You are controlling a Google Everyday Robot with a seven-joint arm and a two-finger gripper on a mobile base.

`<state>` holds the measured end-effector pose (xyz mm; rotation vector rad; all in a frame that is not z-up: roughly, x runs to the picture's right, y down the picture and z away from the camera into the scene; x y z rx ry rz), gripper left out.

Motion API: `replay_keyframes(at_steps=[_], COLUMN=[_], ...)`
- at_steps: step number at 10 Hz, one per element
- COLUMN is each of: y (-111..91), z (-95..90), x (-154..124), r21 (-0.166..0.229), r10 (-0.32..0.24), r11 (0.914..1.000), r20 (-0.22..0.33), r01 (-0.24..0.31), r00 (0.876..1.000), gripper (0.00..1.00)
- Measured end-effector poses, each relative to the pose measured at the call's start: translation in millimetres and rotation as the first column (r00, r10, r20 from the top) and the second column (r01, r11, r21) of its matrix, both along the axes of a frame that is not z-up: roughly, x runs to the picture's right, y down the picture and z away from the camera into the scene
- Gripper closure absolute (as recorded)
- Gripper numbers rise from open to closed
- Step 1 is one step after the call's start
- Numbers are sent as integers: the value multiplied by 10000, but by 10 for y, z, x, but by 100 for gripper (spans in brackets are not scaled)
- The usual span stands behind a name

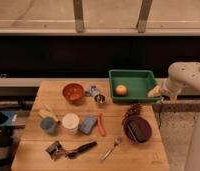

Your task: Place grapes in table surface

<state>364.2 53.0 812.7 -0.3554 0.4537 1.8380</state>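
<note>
- Well left of the gripper: table surface (pixel 43 150), light wood, with 1 orange bowl (pixel 73 92).
- Below and left of it: grapes (pixel 132 111) lying on the wood, just beside 1 maroon bowl (pixel 138 130).
- Just left: green tray (pixel 135 76) holding 1 orange ball (pixel 121 90).
- Gripper (pixel 154 92) at the tray's right edge; open.

My light brown wooden plank bench (pixel 143 153) looks matt; the green rectangular tray (pixel 138 84) smooth, plastic-like; the dark red-purple grape bunch (pixel 131 112) knobbly. The pale, smooth gripper (pixel 154 92) sits at the tray's right rim.
</note>
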Motion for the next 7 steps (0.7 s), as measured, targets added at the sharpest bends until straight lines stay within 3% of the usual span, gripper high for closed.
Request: replay_keyframes(at_steps=[3,7], y=[-22,313], z=[124,28], x=[-537,-1093], r21=[-434,-1356], r10=[-414,-601], r11=[9981,9864], r20=[718,2293], r01=[446,930], r00=[9966,9715], gripper=[20,20])
